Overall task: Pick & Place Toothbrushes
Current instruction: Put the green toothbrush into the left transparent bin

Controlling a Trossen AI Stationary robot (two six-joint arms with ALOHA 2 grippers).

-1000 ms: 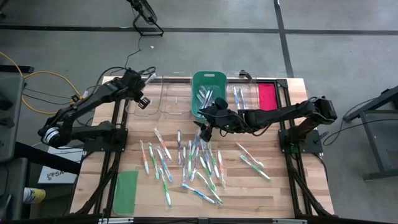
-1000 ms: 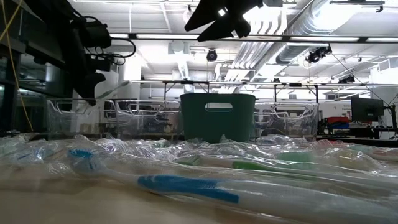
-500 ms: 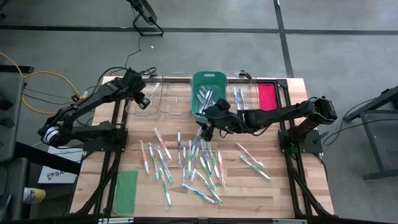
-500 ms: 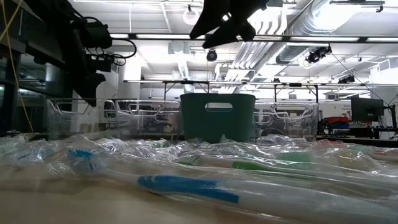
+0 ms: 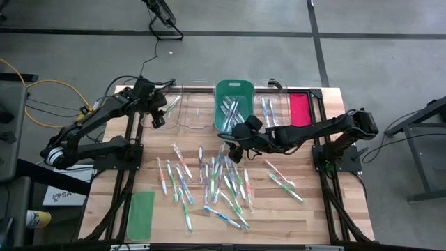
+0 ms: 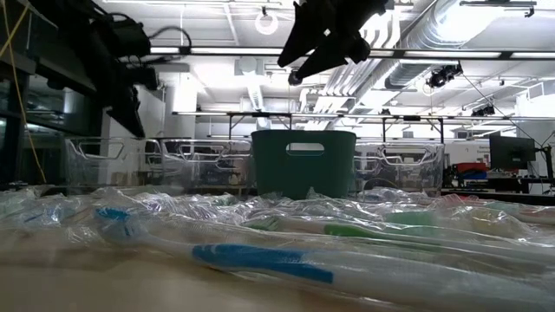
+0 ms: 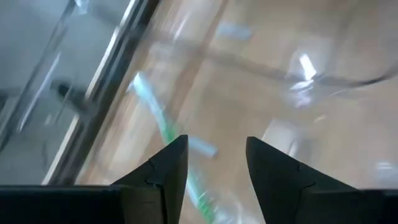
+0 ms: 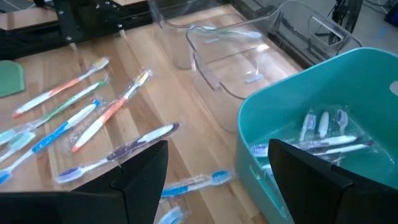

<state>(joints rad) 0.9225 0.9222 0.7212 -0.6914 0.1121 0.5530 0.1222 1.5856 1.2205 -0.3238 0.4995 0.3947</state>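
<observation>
Counting: two tools, left tool and right tool, both released; dozens toothbrushes scattered.

A: What is the tabletop made of?
B: Pale wood planks, smooth with a soft sheen. The toothbrushes are plastic, sealed in glossy, crinkled clear wrap.
A: And the bins?
B: The green bin is matt opaque plastic; the clear bin is shiny see-through plastic. The right claw looks matt black.
</observation>
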